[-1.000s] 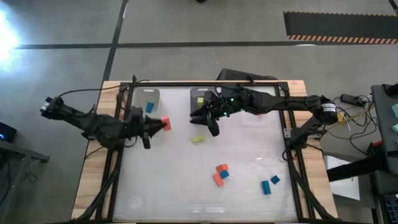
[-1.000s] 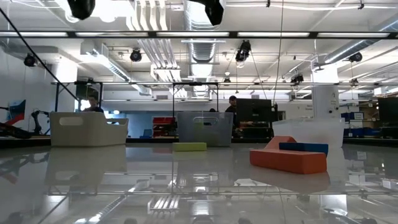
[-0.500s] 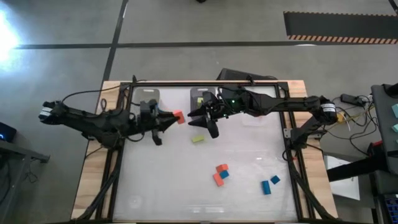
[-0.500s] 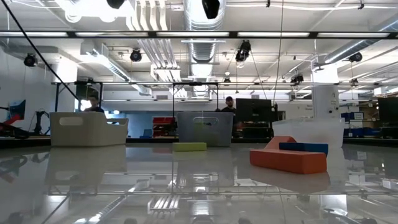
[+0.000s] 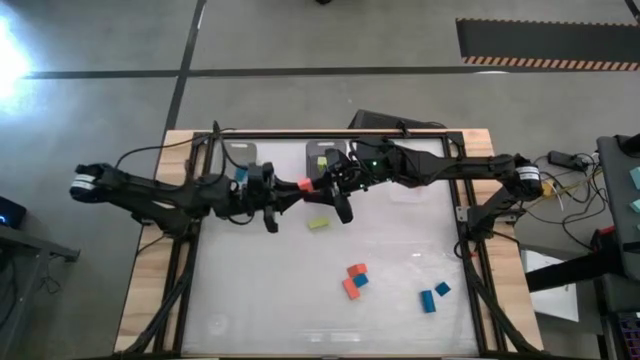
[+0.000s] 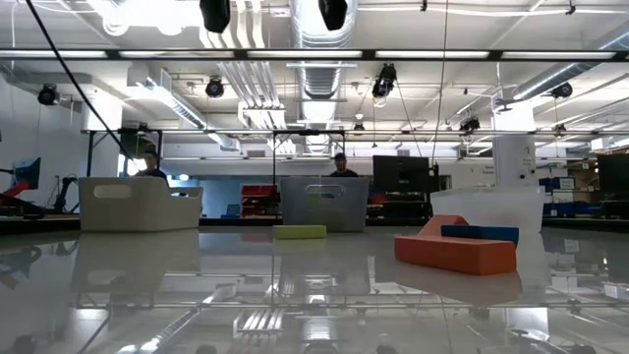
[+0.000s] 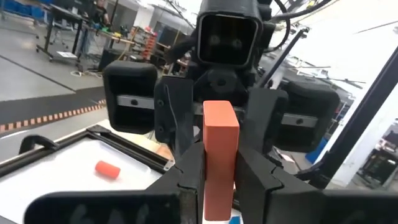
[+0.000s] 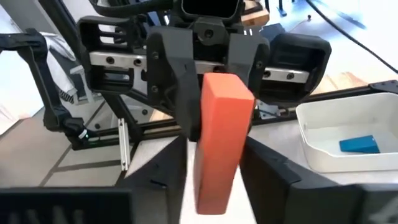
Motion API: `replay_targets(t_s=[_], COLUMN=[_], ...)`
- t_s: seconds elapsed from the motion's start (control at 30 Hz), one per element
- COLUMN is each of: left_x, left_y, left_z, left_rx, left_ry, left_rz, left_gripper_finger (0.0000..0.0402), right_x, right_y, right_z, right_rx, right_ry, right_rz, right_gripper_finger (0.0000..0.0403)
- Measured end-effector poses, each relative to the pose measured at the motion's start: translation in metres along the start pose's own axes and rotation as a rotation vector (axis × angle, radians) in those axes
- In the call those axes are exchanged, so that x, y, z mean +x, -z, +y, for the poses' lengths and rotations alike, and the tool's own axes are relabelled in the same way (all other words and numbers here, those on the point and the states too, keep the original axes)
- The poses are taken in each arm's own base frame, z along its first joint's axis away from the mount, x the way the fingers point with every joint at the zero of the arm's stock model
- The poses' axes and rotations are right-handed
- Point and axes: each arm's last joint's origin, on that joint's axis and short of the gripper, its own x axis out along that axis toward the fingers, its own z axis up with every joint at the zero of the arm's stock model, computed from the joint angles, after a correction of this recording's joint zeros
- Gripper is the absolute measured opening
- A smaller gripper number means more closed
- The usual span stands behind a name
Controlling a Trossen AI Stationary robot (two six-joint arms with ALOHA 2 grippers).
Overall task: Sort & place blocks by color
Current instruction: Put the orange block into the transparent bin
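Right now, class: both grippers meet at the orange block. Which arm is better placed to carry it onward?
Right. The left gripper grips the orange block and offers it; the right gripper, fingers open around it, probably only needs to close.

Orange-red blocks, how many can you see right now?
4 orange-red blocks: one held in the left end effector, two lying by a blue block mid-table, one in the back right bin. Bins may hide more.
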Motion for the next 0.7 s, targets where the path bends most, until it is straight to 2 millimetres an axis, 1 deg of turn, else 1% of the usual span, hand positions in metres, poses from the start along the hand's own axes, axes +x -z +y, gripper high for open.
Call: replay_targets(t_s=[0.07, 0.2, 0.47, 0.57, 0.63, 0.7], left_x=[0.001, 0.002, 0.0, -0.001, -0.001, -0.002], left_y=[0.001, 0.001, -0.002, -0.003, -0.004, -0.004], left_z=[0.0, 0.001, 0.001, 0.001, 0.002, 0.005], left_rx=[-0.017, -0.015, -0.052, -0.053, -0.049, -0.042], left_ry=[0.004, 0.002, 0.0, 0.0, -0.01, -0.024], left_rz=[-0.002, -0.002, -0.011, -0.017, -0.017, -0.015], left_gripper_finger=[0.0041, 0.0064, 0.0099, 0.0121, 0.0139, 0.0158], right_x=[0.0, 0.0, -0.001, -0.002, -0.004, -0.008], right_y=[0.001, 0.001, 0.002, 0.004, 0.007, 0.013], right_z=[0.0, 0.0, -0.003, -0.006, -0.01, -0.017], right_rx=[0.003, 0.004, 0.004, 0.024, 0.061, 0.119], right_ry=[-0.005, -0.009, 0.004, 0.02, 0.04, 0.076], right_rz=[0.008, 0.011, 0.026, 0.046, 0.081, 0.154], right_gripper_finger=[0.0104, 0.0047, 0.0045, 0.0045, 0.0045, 0.0045])
